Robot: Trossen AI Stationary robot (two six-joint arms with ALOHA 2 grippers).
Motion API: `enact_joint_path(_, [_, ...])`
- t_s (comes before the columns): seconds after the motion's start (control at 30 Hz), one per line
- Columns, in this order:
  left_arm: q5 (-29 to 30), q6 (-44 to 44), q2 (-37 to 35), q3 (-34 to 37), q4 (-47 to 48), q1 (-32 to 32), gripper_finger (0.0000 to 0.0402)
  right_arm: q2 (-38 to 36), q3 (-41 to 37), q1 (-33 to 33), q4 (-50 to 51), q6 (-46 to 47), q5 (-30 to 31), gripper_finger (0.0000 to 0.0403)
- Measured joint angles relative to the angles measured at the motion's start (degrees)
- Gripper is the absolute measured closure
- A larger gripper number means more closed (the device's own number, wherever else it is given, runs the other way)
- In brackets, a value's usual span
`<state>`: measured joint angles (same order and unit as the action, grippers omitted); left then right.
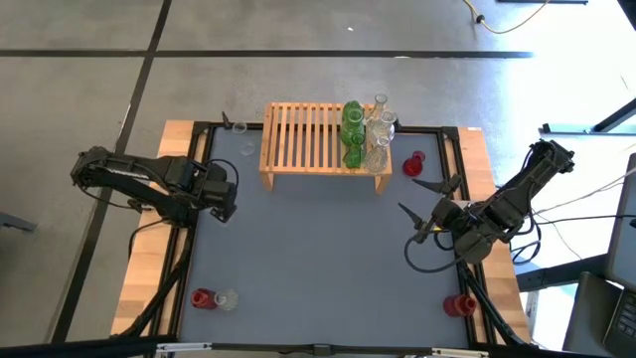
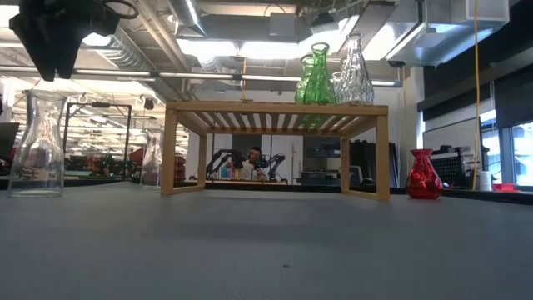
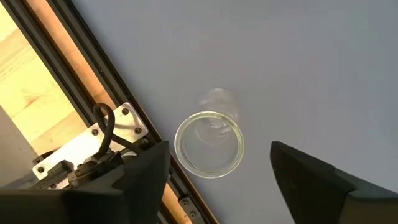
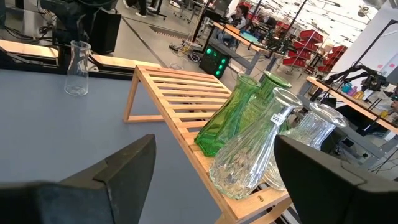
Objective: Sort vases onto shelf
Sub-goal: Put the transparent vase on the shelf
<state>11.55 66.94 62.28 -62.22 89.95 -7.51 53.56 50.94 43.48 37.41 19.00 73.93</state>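
my left gripper (image 3: 217, 171) hangs open above a clear vase (image 3: 209, 143) — right gripper (image 4: 214, 180) open too, facing the shelf (image 4: 180, 93).

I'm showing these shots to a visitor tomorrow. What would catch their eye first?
Probably the cluster of green and clear vases crowded at one end of the wooden shelf, whose other slats are bare. Next, the lone red vase on the grey table beside that end, near the open right gripper.
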Motion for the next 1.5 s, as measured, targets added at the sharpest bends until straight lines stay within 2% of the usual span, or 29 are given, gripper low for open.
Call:
enact_joint_path(0.17, [0.2, 0.0, 0.0, 0.0, 0.0, 0.0, 0.0082, 0.0, 0.0, 0.0, 0.0, 0.0, 0.0, 0.0086])
enact_joint_path(0.33, [1.3, 0.0, 0.0, 0.0, -0.4, 0.0, 0.0064, 0.0, 0.0, 0.0, 0.0, 0.0, 0.0, 0.0086])
enact_joint_path(0.8, [5.8, 3.3, -1.2, 0.9, -0.7, -3.0, 0.0062, 0.0, 0.0, 0.0, 0.0, 0.0, -0.2, 0.0086])
enact_joint_path(1.13, [1.9, 3.2, -1.7, 9.6, -3.6, -4.7, 0.0062, 0.0, 0.0, 0.0, 0.0, 0.0, -1.5, 0.0086])
enact_joint_path(1.33, [-0.2, 3.0, -2.0, 12.3, -6.1, -4.9, 0.0064, 0.0, 0.0, 0.0, 0.0, -0.1, 0.1, 0.0086])
enact_joint_path(1.5, [0.3, 2.6, -2.0, 13.1, -7.1, -5.6, 0.0089, 0.0, 0.0, 0.0, 0.0, -0.1, 0.1, 0.0086])
